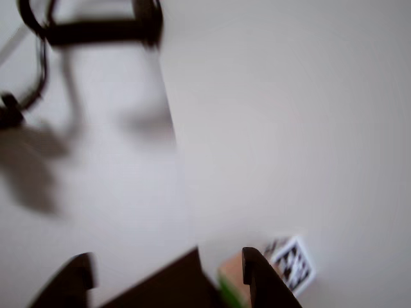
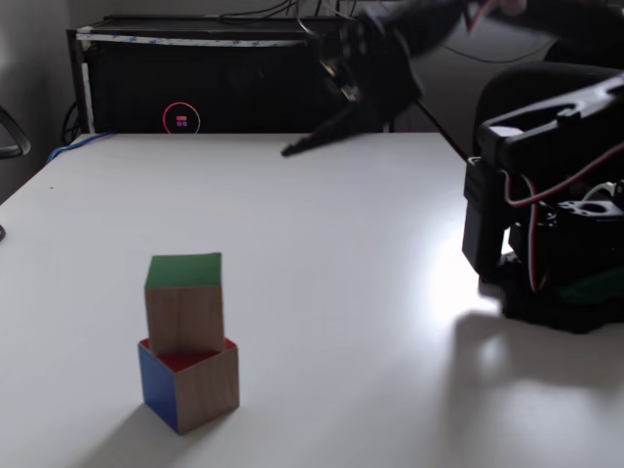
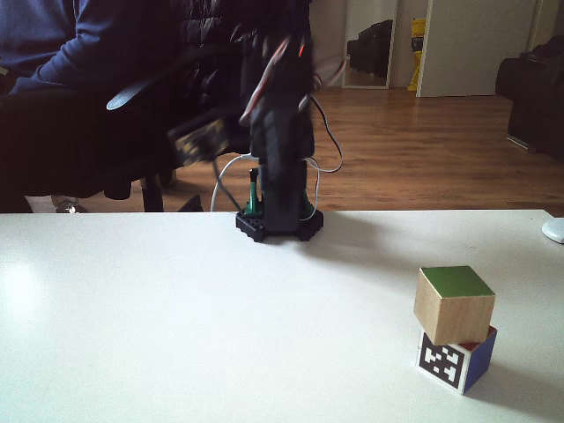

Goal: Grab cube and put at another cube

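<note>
The cube [image 3: 453, 304] is seated, slightly askew, on another cube [image 3: 456, 355] on the surface [image 3: 176, 335]; the tool [image 2: 336, 122], raised well apart, is blurred, its jaws partly open.

There were two cubes on one worktop [image 3: 132, 308], the wooden green-topped cube [image 3: 453, 304] and the marker-patterned cube [image 3: 454, 357], plus one robot arm [image 3: 278, 150].
</note>
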